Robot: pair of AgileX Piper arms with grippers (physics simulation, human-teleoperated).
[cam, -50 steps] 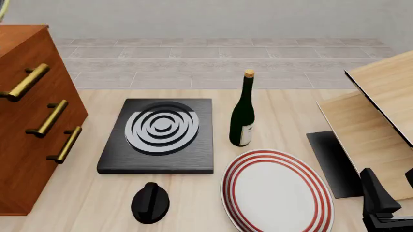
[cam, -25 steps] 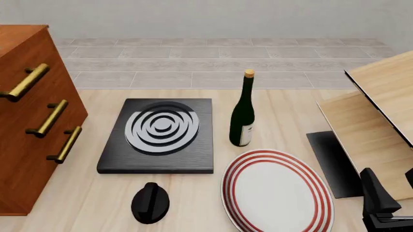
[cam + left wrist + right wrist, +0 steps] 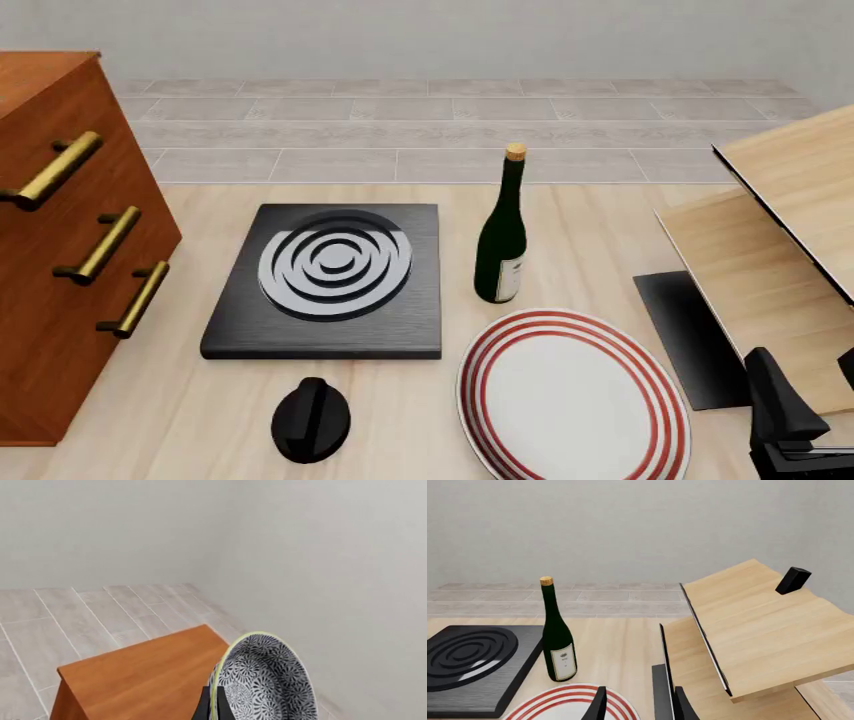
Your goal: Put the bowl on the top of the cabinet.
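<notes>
My left claw (image 3: 212, 707) is clamped on the bowl (image 3: 267, 680) rim, lower right of frame, beside the cabinet (image 3: 143, 682) top's edge. Can't tell about the right claw (image 3: 637, 705).

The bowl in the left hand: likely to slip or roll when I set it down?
Probably. The bowl looks like glazed ceramic, so likely slick and fragile. It's pinched by its rim, standing on edge above the cabinet, so it could roll or clatter if released that way.

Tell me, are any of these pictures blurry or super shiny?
None looks blurry. Front view: the stove plate's rings show a pale sheen, and the wine bottle a thin highlight. Left wrist view: the bowl is sharp but cut off by the picture's edge. Right wrist view: soft, even light.
</notes>
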